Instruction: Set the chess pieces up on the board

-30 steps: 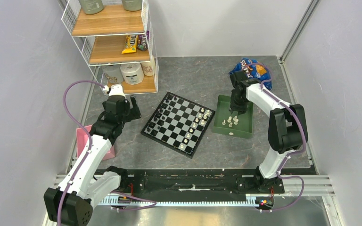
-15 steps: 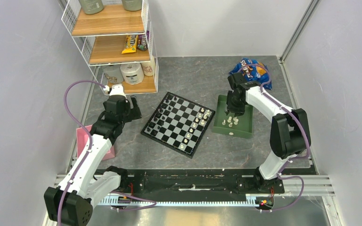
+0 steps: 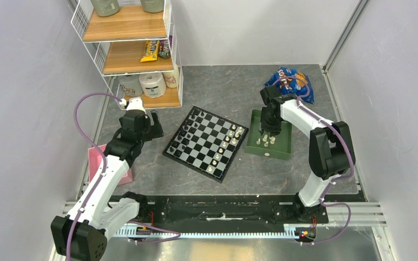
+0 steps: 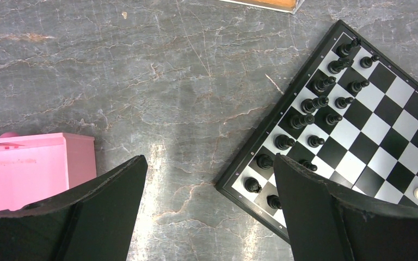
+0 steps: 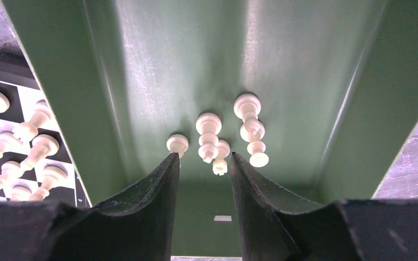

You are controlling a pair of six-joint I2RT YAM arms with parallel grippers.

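The board (image 3: 204,142) lies at mid-table, turned diagonally. Black pieces (image 3: 188,133) fill its left side and several cream chess pieces (image 3: 226,142) stand along its right side. More cream chess pieces (image 3: 265,140) stand and lie in the green tray (image 3: 280,149) to the right of the board. My right gripper (image 3: 265,130) hangs low inside the tray (image 5: 60,81). In the right wrist view that gripper (image 5: 204,157) is open, and its tips reach the cluster of pieces (image 5: 209,138) without holding any of them. My left gripper (image 4: 209,160) is open and empty above bare table, left of the board (image 4: 381,130).
A wire shelf (image 3: 130,49) with snacks and paper rolls stands at the back left. A blue snack bag (image 3: 291,81) lies behind the tray. A pink box (image 3: 95,163) sits by the left arm and shows in the left wrist view as well (image 4: 32,168). Walls close in on three sides.
My right gripper has shifted a little to the left over the tray, closer to the loose cream pieces. The left arm has stayed still.
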